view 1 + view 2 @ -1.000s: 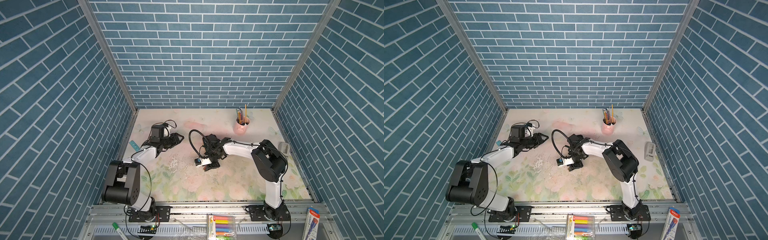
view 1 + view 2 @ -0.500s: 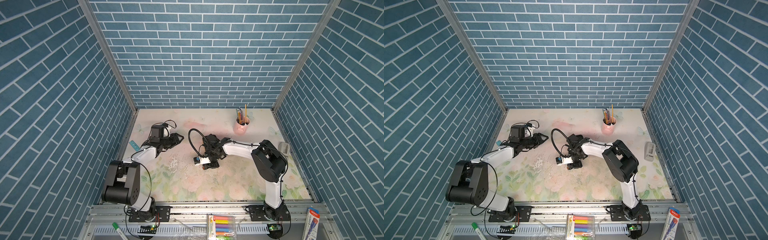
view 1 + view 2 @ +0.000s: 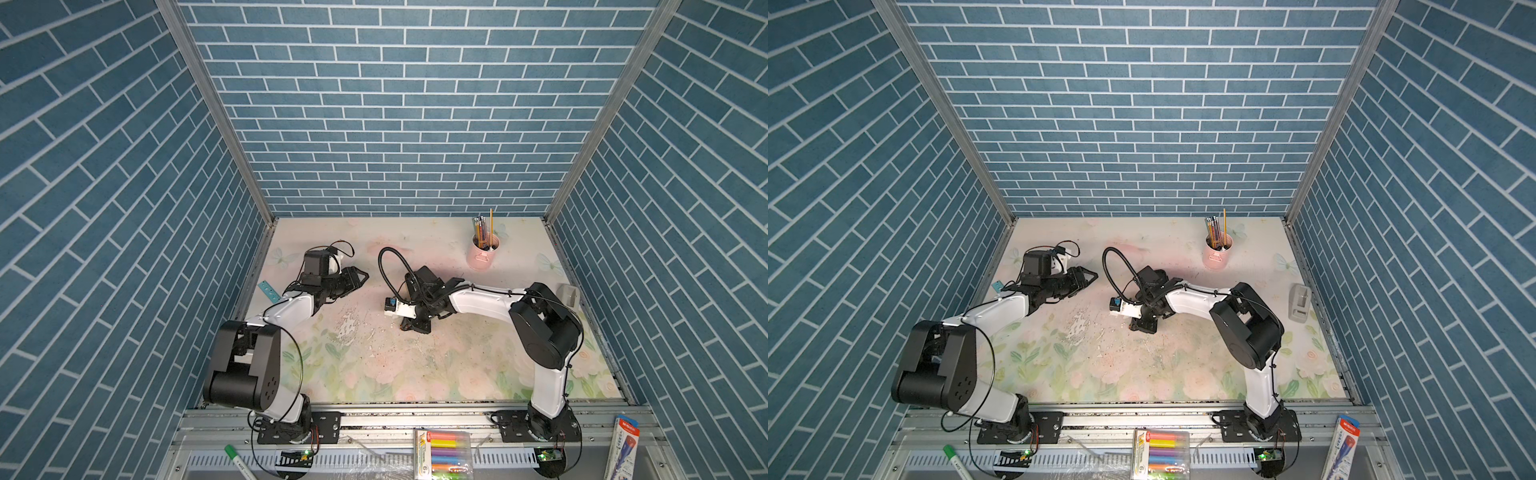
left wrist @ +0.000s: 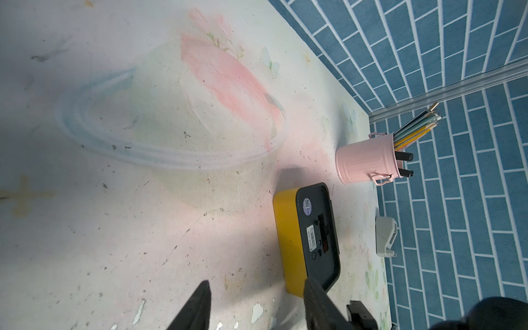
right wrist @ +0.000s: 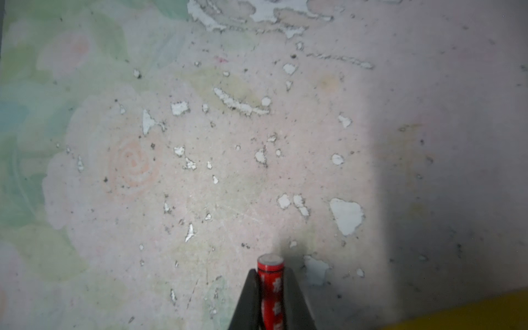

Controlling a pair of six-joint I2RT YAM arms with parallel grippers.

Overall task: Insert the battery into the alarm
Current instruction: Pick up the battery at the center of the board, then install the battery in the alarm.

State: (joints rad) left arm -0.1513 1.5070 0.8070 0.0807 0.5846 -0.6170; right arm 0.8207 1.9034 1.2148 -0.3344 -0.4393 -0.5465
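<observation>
**Top views.** In both top views the left gripper (image 3: pixel 360 277) sits over the left rear of the floral mat (image 3: pixel 415 374). The right gripper (image 3: pixel 415 326) points down at the mat near its centre. The pink pencil cup (image 3: pixel 482 254) stands at the right rear. The dark block behind the right gripper may be the alarm's back, but the arm covers too much to confirm this.

**Left wrist view.** The alarm (image 4: pixel 288 243) lies face down on the mat, near the pencil cup. Its yellow side is visible and its black back panel (image 4: pixel 317 228) faces up. The left gripper's jaws are spread, with only bare mat between them.

**Right wrist view.** The battery (image 5: pixel 271 283) is pinched between the right gripper's fingers (image 5: pixel 248 300). Its silvery end points away from the wrist, over the worn mat. A yellow edge of the alarm shows at one corner.
</observation>
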